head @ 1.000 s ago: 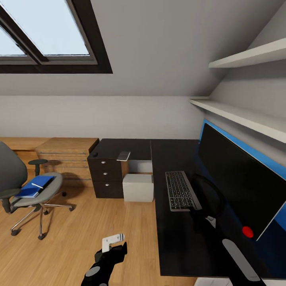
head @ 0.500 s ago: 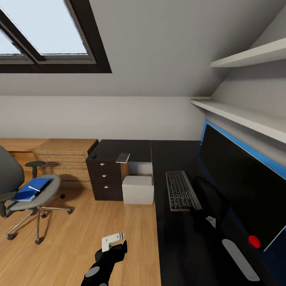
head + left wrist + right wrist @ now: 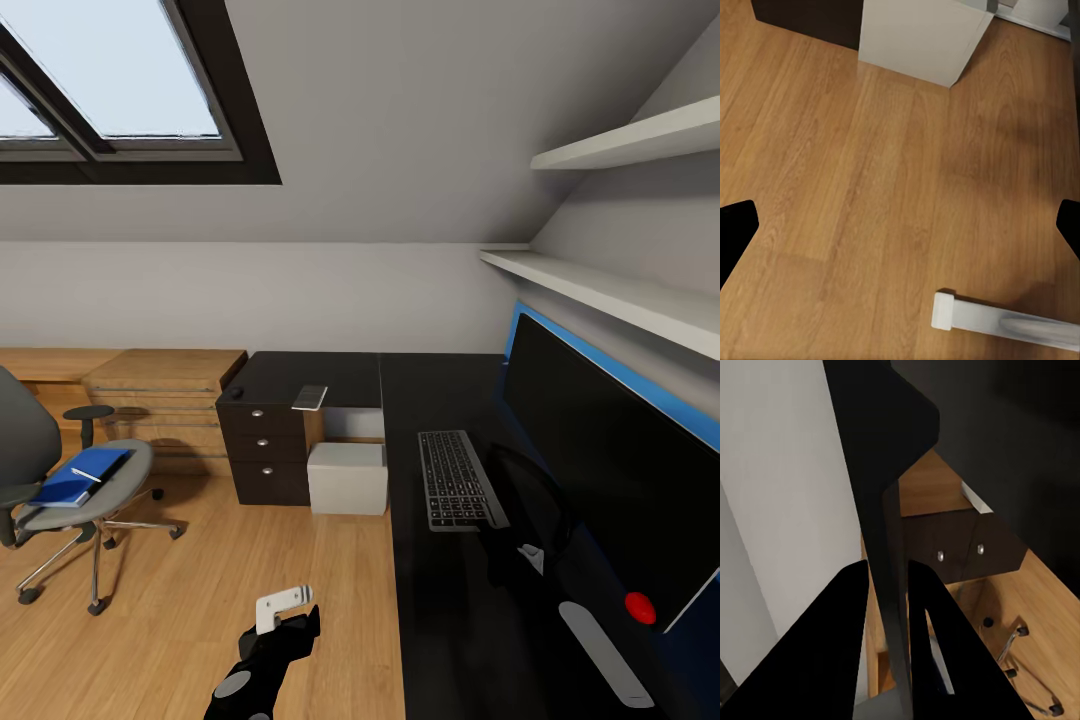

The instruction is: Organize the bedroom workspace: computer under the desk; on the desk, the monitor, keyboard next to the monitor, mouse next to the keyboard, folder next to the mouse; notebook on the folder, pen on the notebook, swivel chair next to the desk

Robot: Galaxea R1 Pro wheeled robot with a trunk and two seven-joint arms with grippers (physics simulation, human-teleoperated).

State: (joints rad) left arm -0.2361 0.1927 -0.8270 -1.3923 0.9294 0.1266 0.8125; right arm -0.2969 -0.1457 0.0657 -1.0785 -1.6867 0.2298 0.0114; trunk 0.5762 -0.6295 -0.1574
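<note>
Change: nothing among the things is shifting since half a second ago; against a second ago, the whole head view is sitting slightly further over, so the camera has moved.
Left gripper [image 3: 290, 625]: hanging low over the oak plank floor [image 3: 870, 187], jaws spread wide and holding nothing.
Right gripper [image 3: 886, 570]: reaching over the table [image 3: 440, 600], its jaws closed on the keyboard and holding it.
Monitor: standing on the table along the blue wall panel [image 3: 660, 395], a red dot [image 3: 640, 607] showing at its lower corner.
Keyboard [image 3: 457, 480]: held in the right gripper above the table.
Computer [image 3: 348, 478]: sitting on the floor under the table, beside the dark drawers [image 3: 262, 440].
Far table end: the notebook [image 3: 311, 396] is overhanging the edge; the mouse [image 3: 237, 392] is resting near the corner.
Swivel chair [image 3: 60, 490]: standing well apart from the table, carrying the folder [image 3: 80, 475] on its seat.
Room: an oak dresser [image 3: 170, 385] is lining the low wall, a skylight [image 3: 110, 80] is opening in the sloped ceiling, and pale shelves [image 3: 600, 290] are running above the monitor.
</note>
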